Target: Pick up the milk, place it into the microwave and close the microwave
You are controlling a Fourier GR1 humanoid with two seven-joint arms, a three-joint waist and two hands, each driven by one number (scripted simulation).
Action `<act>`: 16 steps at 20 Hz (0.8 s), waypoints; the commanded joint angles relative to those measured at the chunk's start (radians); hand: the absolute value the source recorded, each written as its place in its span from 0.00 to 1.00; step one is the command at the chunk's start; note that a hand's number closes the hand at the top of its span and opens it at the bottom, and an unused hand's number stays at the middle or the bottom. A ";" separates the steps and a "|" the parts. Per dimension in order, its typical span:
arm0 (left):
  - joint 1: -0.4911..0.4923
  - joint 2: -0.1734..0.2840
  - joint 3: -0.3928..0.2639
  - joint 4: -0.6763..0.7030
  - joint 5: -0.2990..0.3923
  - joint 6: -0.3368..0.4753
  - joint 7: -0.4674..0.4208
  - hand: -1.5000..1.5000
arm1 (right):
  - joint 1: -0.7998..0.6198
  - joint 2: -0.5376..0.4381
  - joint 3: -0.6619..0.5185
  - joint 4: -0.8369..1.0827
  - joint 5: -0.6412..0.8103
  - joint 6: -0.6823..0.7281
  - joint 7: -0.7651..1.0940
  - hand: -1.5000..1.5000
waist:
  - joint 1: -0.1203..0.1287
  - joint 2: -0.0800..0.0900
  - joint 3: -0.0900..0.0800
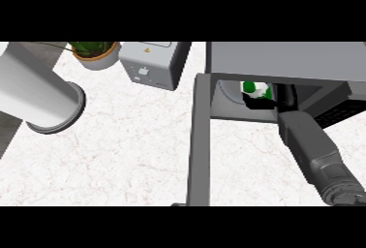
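Observation:
The milk (255, 88), a small white carton with green print, is inside the open microwave (286, 58) near the front of its cavity. My right hand (262, 102) is black and reaches into the cavity from below, its fingers curled round the carton's lower part and hiding it. The grey right forearm (314, 150) runs in from the lower right. The microwave door (200, 145) stands swung out toward me and shows edge-on as a long grey bar. My left hand does not show.
A thick pale grey cylinder (36, 92) with a dark rim crosses the left side. A potted plant (97, 53) and a grey boxy appliance (154, 63) stand at the back. The white marble counter (129, 160) spreads left of the door.

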 commanded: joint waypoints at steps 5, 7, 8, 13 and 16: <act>-0.017 -0.008 -0.025 0.009 -0.007 -0.027 -0.004 0.00 | -0.086 -0.118 0.018 0.031 0.043 -0.081 0.065 1.00 | 0.055 0.031 0.002; -0.028 0.013 -0.013 0.055 0.009 -0.040 -0.008 0.00 | -0.101 -0.120 0.006 0.037 0.031 -0.092 0.083 1.00 | 0.059 0.031 0.000; -0.046 0.021 -0.016 0.002 -0.002 -0.009 -0.003 0.00 | -0.135 -0.155 0.022 0.047 0.048 -0.074 0.124 1.00 | 0.056 0.029 0.002; -0.078 0.042 -0.023 0.031 -0.020 -0.009 0.002 0.00 | -0.115 -0.157 0.012 0.046 0.039 -0.118 0.088 1.00 | 0.069 0.050 0.004; -0.086 0.034 -0.040 0.045 -0.021 0.002 0.007 0.00 | -0.125 -0.175 0.009 0.053 0.034 -0.115 0.098 1.00 | 0.069 0.053 0.004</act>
